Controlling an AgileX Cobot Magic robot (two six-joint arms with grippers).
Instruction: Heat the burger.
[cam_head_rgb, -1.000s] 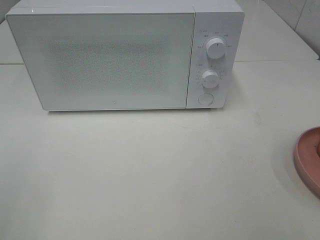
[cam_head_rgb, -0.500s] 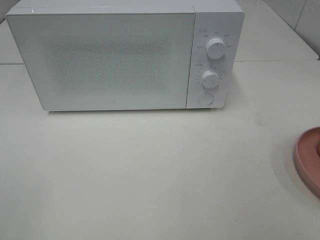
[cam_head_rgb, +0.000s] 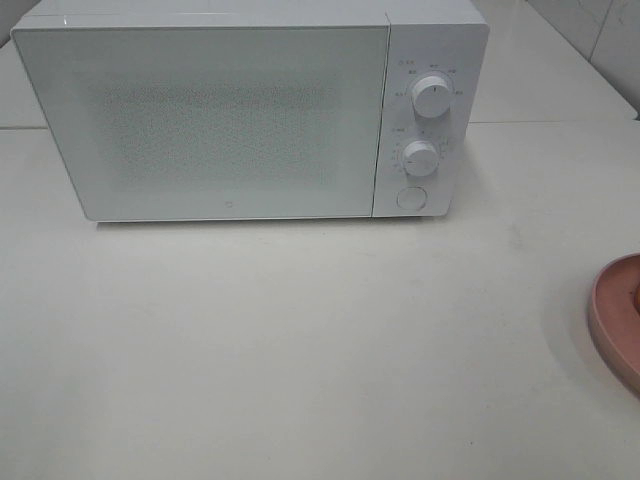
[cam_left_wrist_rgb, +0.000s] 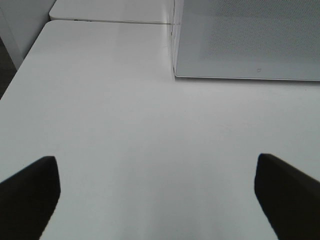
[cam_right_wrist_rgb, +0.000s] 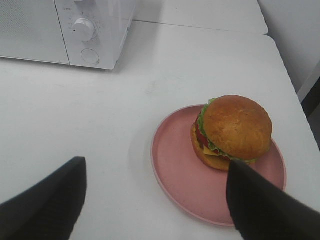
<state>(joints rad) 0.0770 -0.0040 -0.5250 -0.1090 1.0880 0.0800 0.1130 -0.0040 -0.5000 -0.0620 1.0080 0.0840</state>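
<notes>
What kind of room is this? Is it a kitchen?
Probably a kitchen-like test setup, not a home kitchen for certain. A white microwave with its door shut stands on a plain white table, and a burger sits on a pink plate beside it.

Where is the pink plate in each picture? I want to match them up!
High camera: the pink plate is cut off at the right edge, on the table.
Left wrist camera: not in it.
Right wrist camera: whole plate, with the burger on it.
Shared landmark: the white microwave, door shut, shows in all three.
</notes>
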